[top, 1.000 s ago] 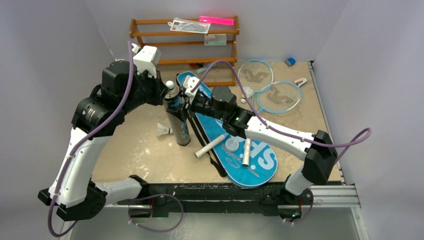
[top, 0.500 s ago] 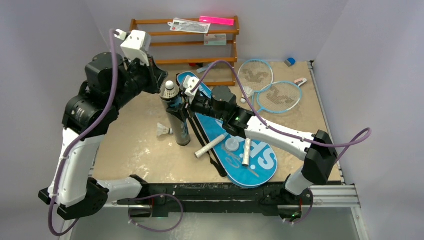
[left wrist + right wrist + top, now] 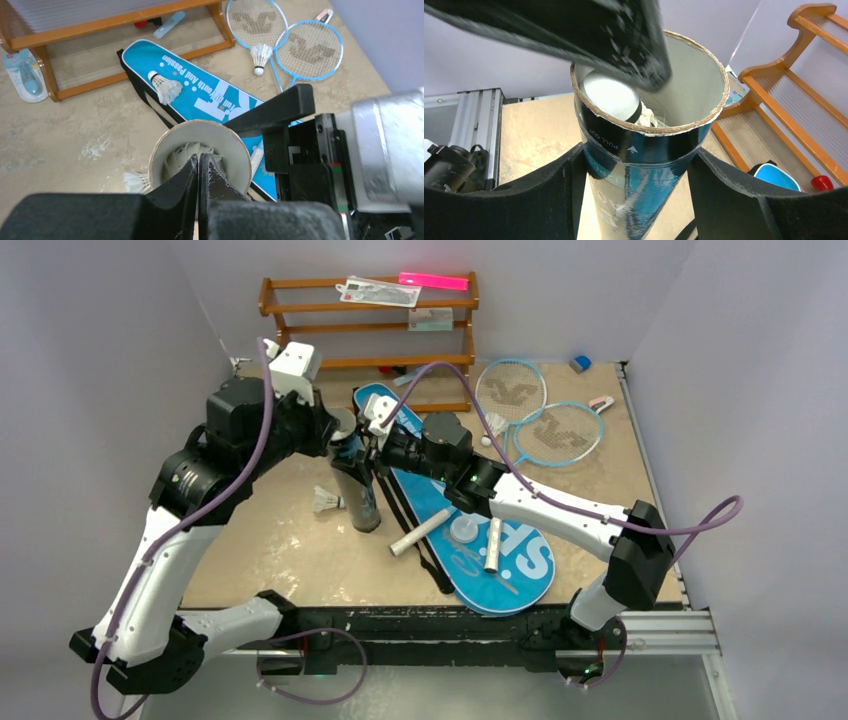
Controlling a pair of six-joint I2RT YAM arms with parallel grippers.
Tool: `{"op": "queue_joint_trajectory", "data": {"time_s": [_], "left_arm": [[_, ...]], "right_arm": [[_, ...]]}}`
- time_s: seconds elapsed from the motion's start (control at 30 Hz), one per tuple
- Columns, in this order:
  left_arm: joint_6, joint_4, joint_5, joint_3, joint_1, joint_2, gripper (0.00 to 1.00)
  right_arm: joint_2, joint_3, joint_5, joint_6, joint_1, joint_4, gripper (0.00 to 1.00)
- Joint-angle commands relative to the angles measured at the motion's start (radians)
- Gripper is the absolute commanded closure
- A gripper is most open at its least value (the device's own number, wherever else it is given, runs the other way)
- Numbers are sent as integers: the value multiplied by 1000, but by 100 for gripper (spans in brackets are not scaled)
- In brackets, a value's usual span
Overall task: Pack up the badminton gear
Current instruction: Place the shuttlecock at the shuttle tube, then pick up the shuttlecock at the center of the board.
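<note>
Sandy, scuffed desk (image 3: 270, 540) beneath everything. At its far edge, against the wall, a brown wooden rack (image 3: 370, 308), with flat packets and a pink strip on the top shelf.

Left arm arched high from the near-left base, elbow up, wrist bent down over the middle of the desk. Left tool (image 3: 198, 170) clenched, fingertips pressed together with nothing visible between them, right at the tube's mouth. Right arm stretched low from the near-right base, forearm above the bag. Right tool (image 3: 639, 165) clamped on the long grey tube (image 3: 357, 495), one finger on each side just under the rim.

Blue racket-shaped bag (image 3: 520, 565) flat on the desk, running from near the rack toward the near edge; zipped or open, impossible to tell. On top of it a shuttlecock (image 3: 164, 86), white handles (image 3: 492, 545) and a clear round cap (image 3: 465, 530). Two light-blue-framed rackets (image 3: 558, 432) at far right, heads overlapping, a second shuttlecock (image 3: 260, 54) on the strings.

Tube upright just left of the bag, open at the top. Inside, close under the rim, a packed shuttlecock (image 3: 611, 95), white cork uppermost, feathers below. A stray shuttlecock (image 3: 325, 502) on its side beside the tube's foot.

Lettering: "SH" legible on the bag's near end, the rest partly covered; "youth And Passion" along its far half; "PULL OUT" with an arrow under the tube's rim.
</note>
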Motion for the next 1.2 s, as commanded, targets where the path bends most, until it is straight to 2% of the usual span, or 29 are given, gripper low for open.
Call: {"op": "queue_joint_trajectory", "data": {"time_s": [0.0, 0.2, 0.27, 0.33, 0.4, 0.53, 0.6, 0.7, 0.87, 1.1, 1.17], "left_arm": [[1, 21, -10, 9, -1, -45, 100], [16, 24, -6, 167, -1, 39, 100], [10, 28, -2, 202, -1, 47, 87], [2, 27, -12, 204, -1, 33, 72], [-13, 20, -38, 178, -2, 10, 61], [-65, 8, -151, 117, -2, -65, 35], [-96, -8, -209, 101, -1, -114, 30], [-144, -34, -267, 79, -2, -195, 25], [-219, -131, -373, 31, -2, -282, 23], [-374, -163, -438, -224, -1, -426, 26], [-424, -171, -450, -284, -1, -466, 30]], "right_arm": [[2, 47, -4, 10, 1, -9, 42], [0, 58, 5, 14, 2, -26, 37], [-2, 60, -2, 22, 1, -39, 29], [-7, 56, -2, 33, 1, -42, 13], [-10, 57, 12, 44, 1, -50, 4], [-32, 69, 33, 52, -1, -91, 1], [-51, 69, 43, 53, -1, -120, 1], [-86, 64, 56, 54, 0, -160, 1], [-163, -3, 92, 50, -2, -187, 1], [-299, -185, 162, 69, -7, -180, 1], [-335, -246, 192, 84, -9, -174, 1]]}}
